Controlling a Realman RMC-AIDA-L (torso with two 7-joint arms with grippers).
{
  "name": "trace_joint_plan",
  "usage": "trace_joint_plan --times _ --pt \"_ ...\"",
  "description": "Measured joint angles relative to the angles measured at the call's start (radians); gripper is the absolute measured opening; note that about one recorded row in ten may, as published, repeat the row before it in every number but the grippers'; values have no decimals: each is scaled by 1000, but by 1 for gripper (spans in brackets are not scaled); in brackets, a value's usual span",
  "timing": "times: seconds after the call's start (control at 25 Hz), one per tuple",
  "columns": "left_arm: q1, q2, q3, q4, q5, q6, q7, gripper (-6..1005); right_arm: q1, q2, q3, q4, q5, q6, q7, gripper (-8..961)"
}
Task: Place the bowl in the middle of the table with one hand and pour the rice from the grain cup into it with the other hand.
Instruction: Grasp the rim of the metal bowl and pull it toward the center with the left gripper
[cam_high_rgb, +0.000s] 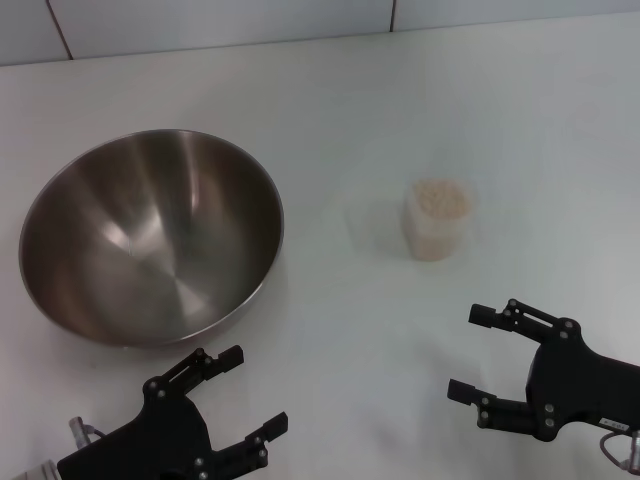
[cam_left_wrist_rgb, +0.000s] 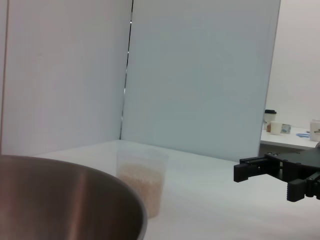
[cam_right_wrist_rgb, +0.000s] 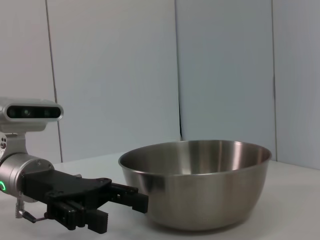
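The large, shiny stainless-steel bowl (cam_high_rgb: 150, 236) sat empty on the plain white worktop (cam_high_rgb: 340, 110), well left of centre. The small clear plastic grain cup (cam_high_rgb: 437, 219), full of pale beige rice (cam_high_rgb: 440, 198), stood upright to its right, apart from it. Both black two-fingered claws waited nearer the robot, fingers apart and empty: the left claw (cam_high_rgb: 250, 392) just beside the bowl's near rim, the right claw (cam_high_rgb: 472, 352) near the cup. Gripping that thin rim squarely should let the bowl slide centreward without tipping.

White panel wall (cam_left_wrist_rgb: 200, 75); distant side table (cam_left_wrist_rgb: 287, 137) bearing cups (cam_left_wrist_rgb: 275, 127).
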Motion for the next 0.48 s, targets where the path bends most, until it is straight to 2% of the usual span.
trace_joint_plan --times 0.36,0.44,0.48 --pt "0 2 0 5 0 18 -8 843 0 2 2 -4 0 0 0 833" --pt "7 17 -27 6 -7 202 -23 843 -1 3 4 -8 0 0 0 833" --pt "7 17 -27 6 -7 202 -23 843 -2 4 4 -9 0 0 0 833"
